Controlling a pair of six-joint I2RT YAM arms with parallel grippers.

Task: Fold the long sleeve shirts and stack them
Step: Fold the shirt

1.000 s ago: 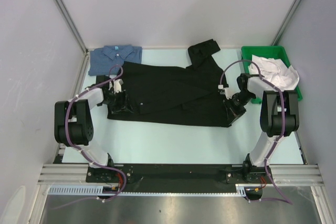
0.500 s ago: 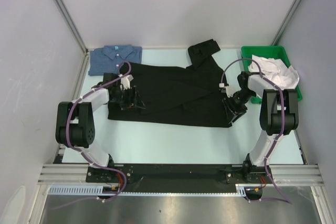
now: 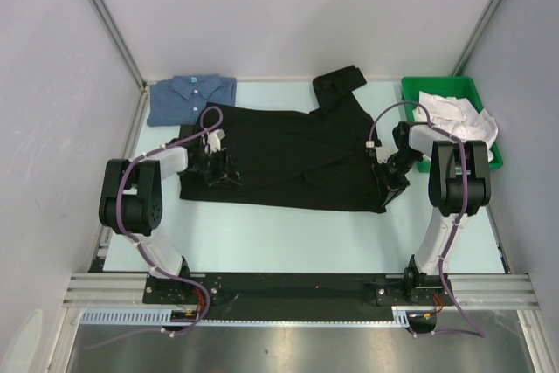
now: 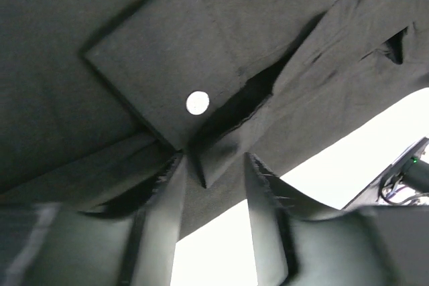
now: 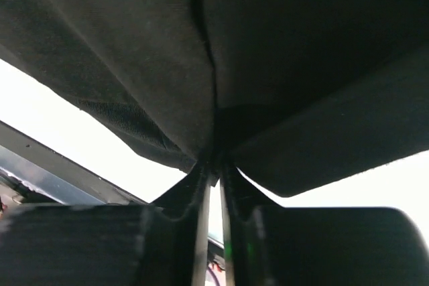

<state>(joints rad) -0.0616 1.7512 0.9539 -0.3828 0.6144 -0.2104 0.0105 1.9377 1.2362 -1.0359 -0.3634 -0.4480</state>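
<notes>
The large black long sleeve shirt [image 3: 288, 156] lies spread flat across the middle of the table, one sleeve end [image 3: 339, 83] at the back. The blue shirt [image 3: 192, 96] lies folded at the back left. My left gripper [image 3: 218, 168] is low over the black shirt's left part. In the left wrist view this gripper [image 4: 213, 162] is open, its fingers [image 4: 167, 212] straddling a cloth edge below a cuff with a pale button [image 4: 197, 102]. My right gripper [image 3: 384, 183] is at the shirt's right edge. Seen from the right wrist, it [image 5: 216, 165] is shut on black cloth [image 5: 134, 65] bunched at its tips.
A green bin [image 3: 410, 92] with crumpled white cloth [image 3: 458, 118] stands at the back right, just behind the right arm. Grey walls close in the left, back and right sides. Pale table surface [image 3: 279, 238] shows in front of the black shirt.
My left gripper has moved right, from the black shirt's left edge further onto the cloth. The right gripper has stayed at the right edge, shifting only slightly.
</notes>
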